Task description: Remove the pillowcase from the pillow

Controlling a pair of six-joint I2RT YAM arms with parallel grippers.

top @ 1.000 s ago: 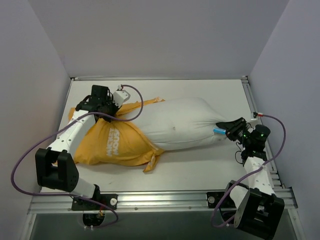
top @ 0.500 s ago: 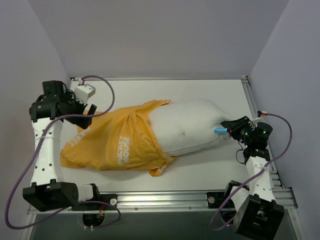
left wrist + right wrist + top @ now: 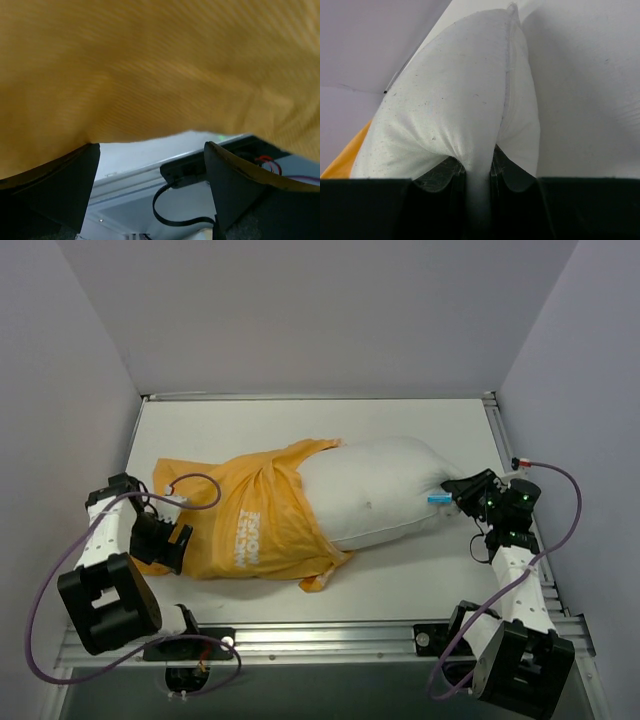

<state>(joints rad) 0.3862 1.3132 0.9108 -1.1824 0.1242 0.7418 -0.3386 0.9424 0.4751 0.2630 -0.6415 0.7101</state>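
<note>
The pillowcase (image 3: 250, 530) is soft orange-yellow cloth with a fine woven rib, creased and slack, white lettering showing on its upper face. It lies on the left half of the table (image 3: 400, 430), and its open hem is bunched in folds around the middle of the pillow (image 3: 385, 490). The pillow is plump, plain white and slightly speckled. Its left part is inside the cover; its right part is bare and tapers to a corner with a small blue tag (image 3: 437, 499). The right gripper (image 3: 468, 492) is clamped on that corner, and its wrist view shows the white cloth (image 3: 450, 100) drawn into a tight pleat between the closed black jaws (image 3: 477, 182). The left gripper (image 3: 165, 537) sits at the cover's left end. In its wrist view the fingers (image 3: 55, 185) stand wide apart, with orange cloth (image 3: 150, 65) draped across above them. I cannot tell whether the cloth touches them. The table is smooth and matte white, with an aluminium rail (image 3: 330, 640) along the near edge and pale grey walls (image 3: 300, 310) on the left, far and right sides. A bare strip runs along the far side, and a narrower one lies between the pillow and the near rail. The left gripper is near the left wall, the right one near the right edge.
</note>
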